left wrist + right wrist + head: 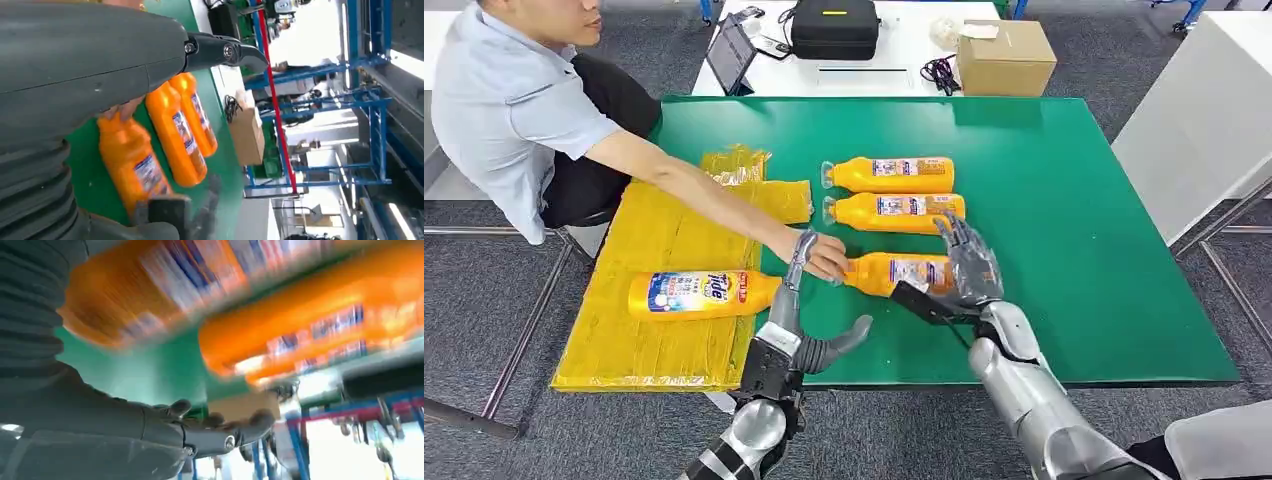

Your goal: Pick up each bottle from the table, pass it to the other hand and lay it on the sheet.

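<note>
Nearest detergent bottle [896, 273] lies lengthwise left-right under my right hand [965, 265], fingers spread, not gripping; left hand [799, 300] open, empty.

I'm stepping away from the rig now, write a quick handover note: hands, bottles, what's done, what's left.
Left hand: open, holding nothing, by the sheet's edge.
Right hand: over the nearest bottle; open, not gripping.
A person's hand is at that bottle's cap end.
Done: one bottle lies on the yellow sheet.
Left: three bottles on the green table, nearest, middle and far, each to pick up, pass across and lay down.
</note>
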Tool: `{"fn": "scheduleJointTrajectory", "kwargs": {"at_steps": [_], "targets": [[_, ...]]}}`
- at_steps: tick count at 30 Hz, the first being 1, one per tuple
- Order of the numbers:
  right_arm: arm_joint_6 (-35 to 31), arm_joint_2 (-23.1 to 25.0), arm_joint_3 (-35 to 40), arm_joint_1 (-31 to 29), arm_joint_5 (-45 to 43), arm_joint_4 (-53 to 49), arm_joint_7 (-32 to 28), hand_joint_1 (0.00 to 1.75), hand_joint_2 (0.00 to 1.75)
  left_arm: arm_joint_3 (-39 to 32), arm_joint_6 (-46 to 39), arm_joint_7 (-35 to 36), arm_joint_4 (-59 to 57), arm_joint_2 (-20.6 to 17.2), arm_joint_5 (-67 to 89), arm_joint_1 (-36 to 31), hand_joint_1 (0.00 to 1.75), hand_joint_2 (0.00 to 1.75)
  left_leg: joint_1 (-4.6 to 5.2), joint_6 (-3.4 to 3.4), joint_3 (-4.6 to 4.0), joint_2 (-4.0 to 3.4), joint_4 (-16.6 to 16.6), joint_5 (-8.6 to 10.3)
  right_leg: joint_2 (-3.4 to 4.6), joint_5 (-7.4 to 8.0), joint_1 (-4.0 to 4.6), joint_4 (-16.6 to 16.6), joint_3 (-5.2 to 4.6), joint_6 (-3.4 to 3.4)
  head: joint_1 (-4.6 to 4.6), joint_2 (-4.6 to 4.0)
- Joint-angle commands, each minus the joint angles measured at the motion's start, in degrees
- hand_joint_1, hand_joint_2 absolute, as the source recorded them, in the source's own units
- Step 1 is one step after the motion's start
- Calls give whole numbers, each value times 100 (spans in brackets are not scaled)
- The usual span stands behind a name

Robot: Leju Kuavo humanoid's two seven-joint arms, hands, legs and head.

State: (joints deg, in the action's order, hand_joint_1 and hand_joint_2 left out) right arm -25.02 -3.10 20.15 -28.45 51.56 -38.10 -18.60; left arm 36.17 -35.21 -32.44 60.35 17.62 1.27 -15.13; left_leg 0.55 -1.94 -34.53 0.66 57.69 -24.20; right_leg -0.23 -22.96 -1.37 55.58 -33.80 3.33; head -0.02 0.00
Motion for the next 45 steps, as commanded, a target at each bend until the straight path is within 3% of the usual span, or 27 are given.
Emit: {"fn": "scheduleJointTrajectory", "kwargs": {"at_steps": [1,7,11,27,33,45], "targets": [[456,93,276,358,-239,-255,-215,0,175,182,14,53,-212,-237,157,-118,0,175,-9,9,5,4,-4,-3,2,-5,10,-4,8,-15,2,0],[1016,-130,773,593,-593,-1805,-247,0,175,49,35,42,-253,-207,248,-132,0,175,-11,10,4,-19,2,-9,16,-6,10,2,2,-14,2,0],[1234,-299,885,627,-675,-2202,-171,0,175,47,72,46,-275,-192,271,-133,0,175,-6,7,-13,-5,-1,-1,4,-2,5,2,-13,-9,4,0],[1107,-462,956,451,-481,-1973,-44,0,175,55,127,72,-296,-183,319,-125,0,175,-9,12,1,-15,2,-10,14,-6,10,0,1,-16,2,0],[1681,-643,1185,-46,-421,-1361,252,0,175,40,172,156,-346,-175,400,-139,0,175,-6,9,-5,-19,3,-6,18,-1,6,1,-6,-13,2,0],[2062,-738,1366,36,-643,-1210,389,0,175,22,319,217,-488,-143,376,-124,0,175,-10,12,2,-3,0,-9,6,-7,11,-3,5,-17,2,0]]}}
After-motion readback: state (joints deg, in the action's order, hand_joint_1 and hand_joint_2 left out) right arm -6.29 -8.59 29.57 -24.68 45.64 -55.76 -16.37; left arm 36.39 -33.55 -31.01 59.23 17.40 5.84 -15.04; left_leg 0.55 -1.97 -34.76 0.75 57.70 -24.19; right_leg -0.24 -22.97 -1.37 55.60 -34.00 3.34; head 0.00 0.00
